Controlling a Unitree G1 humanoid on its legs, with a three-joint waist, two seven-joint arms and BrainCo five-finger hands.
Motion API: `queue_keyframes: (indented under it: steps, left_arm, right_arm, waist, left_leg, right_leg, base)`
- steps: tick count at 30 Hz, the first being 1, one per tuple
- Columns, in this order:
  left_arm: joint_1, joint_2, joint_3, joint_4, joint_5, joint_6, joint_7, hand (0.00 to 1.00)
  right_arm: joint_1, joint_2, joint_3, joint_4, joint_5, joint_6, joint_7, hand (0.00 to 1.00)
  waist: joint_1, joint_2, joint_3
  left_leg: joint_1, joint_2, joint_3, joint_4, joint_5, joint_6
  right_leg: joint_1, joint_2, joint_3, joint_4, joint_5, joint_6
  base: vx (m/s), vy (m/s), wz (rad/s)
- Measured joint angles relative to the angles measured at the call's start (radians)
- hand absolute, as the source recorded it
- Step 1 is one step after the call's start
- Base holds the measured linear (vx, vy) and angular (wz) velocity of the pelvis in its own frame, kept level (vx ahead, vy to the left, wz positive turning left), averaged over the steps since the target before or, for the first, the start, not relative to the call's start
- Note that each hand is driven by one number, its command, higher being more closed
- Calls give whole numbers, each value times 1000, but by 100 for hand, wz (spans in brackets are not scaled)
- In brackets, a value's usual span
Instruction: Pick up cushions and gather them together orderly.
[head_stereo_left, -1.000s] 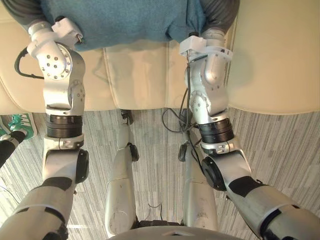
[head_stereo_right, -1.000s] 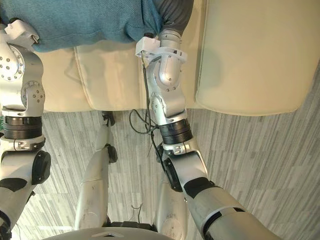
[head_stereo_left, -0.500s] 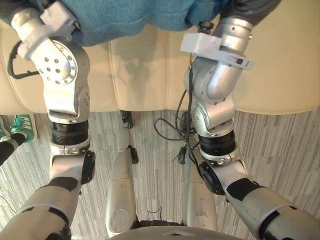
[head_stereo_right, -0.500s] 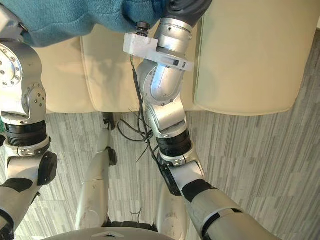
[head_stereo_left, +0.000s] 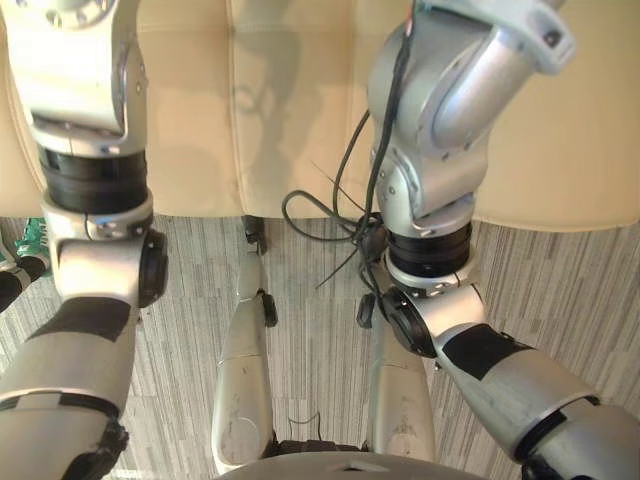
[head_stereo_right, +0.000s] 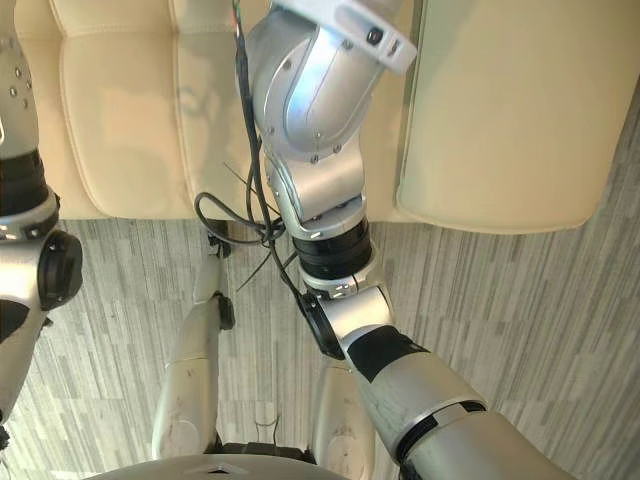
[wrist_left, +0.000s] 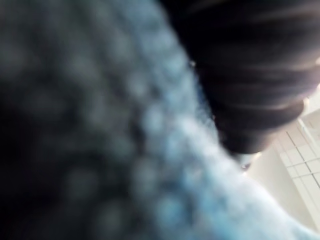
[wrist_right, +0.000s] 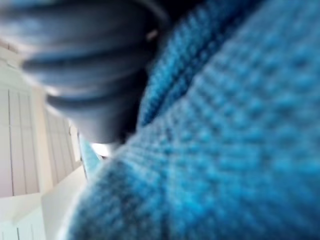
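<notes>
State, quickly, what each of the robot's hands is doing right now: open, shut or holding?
Left hand: holding, blue knitted cushion close against it.
Right hand: holding, the cushion close against it too.

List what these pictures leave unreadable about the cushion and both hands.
Left wrist view: how the left hand meets the blue cushion; blurred knit sits against the lens.
Right wrist view: the same for the right hand.
Eye views: the cushion's place over the sofa; both arms pass the top edge.

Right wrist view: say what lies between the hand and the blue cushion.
Nothing: in the right wrist view the blue cushion lies against the right hand.
</notes>
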Motion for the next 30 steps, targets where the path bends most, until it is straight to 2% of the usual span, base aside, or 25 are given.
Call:
queue_keyframes:
  steps: [4, 9, 12, 18, 25, 30]
  left_arm:
    - [-43, 0, -4, 146, -5, 27, -29, 100]
    - [-97, -32, -1, 334, -37, 60, -73, 100]
    - [-110, -43, -4, 380, -58, 70, -85, 100]
    - [-170, -37, -43, 446, -61, 70, -91, 100]
    - [-194, -24, -50, 447, -33, 75, -92, 100]
    - [-192, -24, -47, 447, -20, 80, -96, 100]
  right_arm:
    - [-45, -1, -25, 111, -37, 27, -51, 100]
    - [-196, -79, -97, 357, -29, 135, -87, 100]
    - [-255, -130, -103, 475, 3, 177, -89, 100]
    - [-333, -193, -101, 612, 54, 192, -86, 100]
    - [-359, -251, -58, 676, 53, 196, -51, 100]
    - [-359, -263, -57, 689, 62, 199, -30, 100]
  waist:
    - [-1, 0, 1]
    - [2, 1, 5]
    - [9, 0, 7]
    - [15, -1, 24]
    - [18, -1, 25]
    - [18, -1, 32]
  left_leg:
    - [-16, -3, -1, 0, 9, 7]
    - [-73, -1, -19, 1, 34, 5]
    - [-93, 0, -22, 1, 39, 3]
    - [-111, 0, -20, 1, 42, 7]
    - [-153, 4, -17, 1, 42, 7]
    - [-192, 1, -19, 1, 43, 8]
  right_leg:
    - [-8, -2, -5, -6, 0, 1]
    - [-40, -3, -36, -14, 1, -1]
    - [-47, -2, -48, -24, 1, -1]
    - [-53, -5, -55, -39, 6, -1]
    - [-90, 1, -48, -71, 38, -1]
    - [-132, -3, -46, -63, 44, -2]
  base:
    - [8, -96, 3]
    - [6, -96, 10]
    - [6, -101, 6]
    - [23, -65, 3]
    - [21, -24, -10]
    - [11, 4, -3]
